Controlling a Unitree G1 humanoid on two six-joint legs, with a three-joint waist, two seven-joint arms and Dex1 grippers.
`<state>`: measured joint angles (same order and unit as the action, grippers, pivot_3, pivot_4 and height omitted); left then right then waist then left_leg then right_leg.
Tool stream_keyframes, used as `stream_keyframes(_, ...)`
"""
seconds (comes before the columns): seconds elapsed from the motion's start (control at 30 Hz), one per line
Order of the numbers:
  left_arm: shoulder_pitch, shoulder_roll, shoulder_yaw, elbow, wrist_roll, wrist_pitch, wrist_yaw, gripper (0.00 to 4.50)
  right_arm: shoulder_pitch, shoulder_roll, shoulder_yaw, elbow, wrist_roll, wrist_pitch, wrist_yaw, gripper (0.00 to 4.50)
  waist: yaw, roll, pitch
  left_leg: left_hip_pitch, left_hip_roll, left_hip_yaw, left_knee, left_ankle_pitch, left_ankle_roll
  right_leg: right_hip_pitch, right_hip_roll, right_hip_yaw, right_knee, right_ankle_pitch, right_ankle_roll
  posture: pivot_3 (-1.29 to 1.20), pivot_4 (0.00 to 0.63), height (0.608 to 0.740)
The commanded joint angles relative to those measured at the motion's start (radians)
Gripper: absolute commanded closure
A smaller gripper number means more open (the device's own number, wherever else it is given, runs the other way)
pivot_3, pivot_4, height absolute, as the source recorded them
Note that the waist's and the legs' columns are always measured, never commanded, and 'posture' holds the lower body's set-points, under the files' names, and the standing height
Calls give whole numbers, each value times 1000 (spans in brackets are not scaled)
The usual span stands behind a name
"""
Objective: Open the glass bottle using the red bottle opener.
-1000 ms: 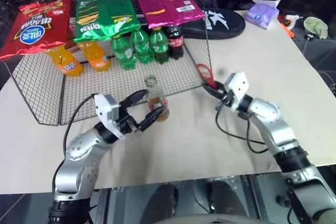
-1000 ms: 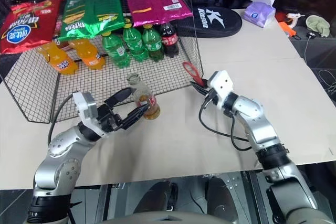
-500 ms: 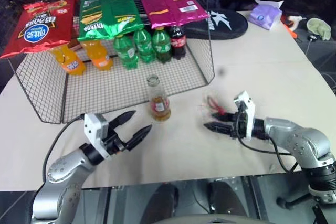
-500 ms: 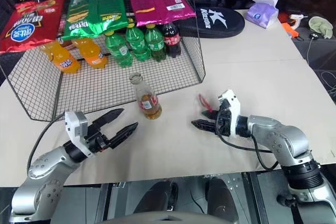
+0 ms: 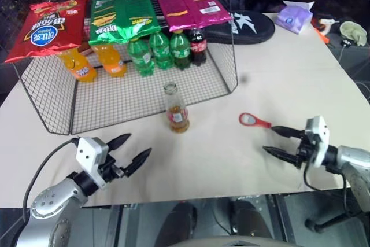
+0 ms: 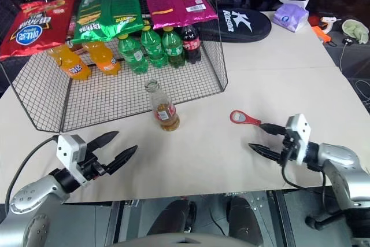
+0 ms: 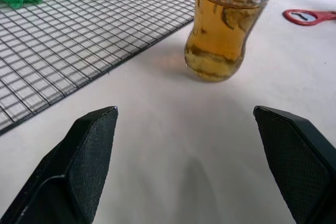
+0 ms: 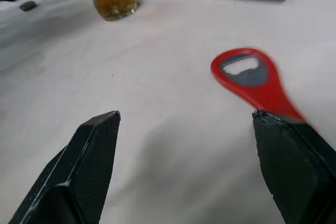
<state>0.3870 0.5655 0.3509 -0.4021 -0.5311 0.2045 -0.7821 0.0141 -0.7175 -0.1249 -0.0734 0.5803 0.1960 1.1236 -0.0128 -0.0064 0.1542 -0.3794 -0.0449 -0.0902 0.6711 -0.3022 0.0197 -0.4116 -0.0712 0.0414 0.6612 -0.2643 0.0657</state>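
Right gripper (image 5: pixel 279 141): fingers spread, empty; red bottle opener (image 5: pixel 254 120) flat on the table (image 5: pixel 289 73), handle end just beside one fingertip, ring head pointing away. Left gripper (image 5: pixel 130 150): fingers spread, empty. Glass bottle (image 5: pixel 175 110) upright, uncapped, apart, ahead of left gripper, beside the wire rack (image 5: pixel 127 88).

Glass bottle (image 5: pixel 176 114) upright on table (image 5: pixel 289 62); bottle opener (image 5: pixel 254 121) right.

You see a clear glass bottle (image 5: pixel 176 111) of amber liquid with a red-and-white label, and a red bottle opener (image 5: pixel 255 121) on a cream table (image 5: pixel 289 79). Far left, red, green and magenta snack bags (image 5: pixel 124 11) top a black wire basket (image 5: pixel 115 93).
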Motion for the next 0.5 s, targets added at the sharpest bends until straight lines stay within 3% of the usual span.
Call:
stream_keyframes(0.03,16,5,22,-48,9,-27,0,199,27,0,-57,-7,24,-58,63,424,1,0,0,0,0,0,0,0,0,0,0,0,0,0,0,0,150,740)
stream_keyframes(0.5,77,-18,0,-39,62,-79,0,199,123,54,-63,-52,-5,-98,56,424,2,0,0,0,0,0,0,0,0,0,-1,0,0,0,0,0,150,740)
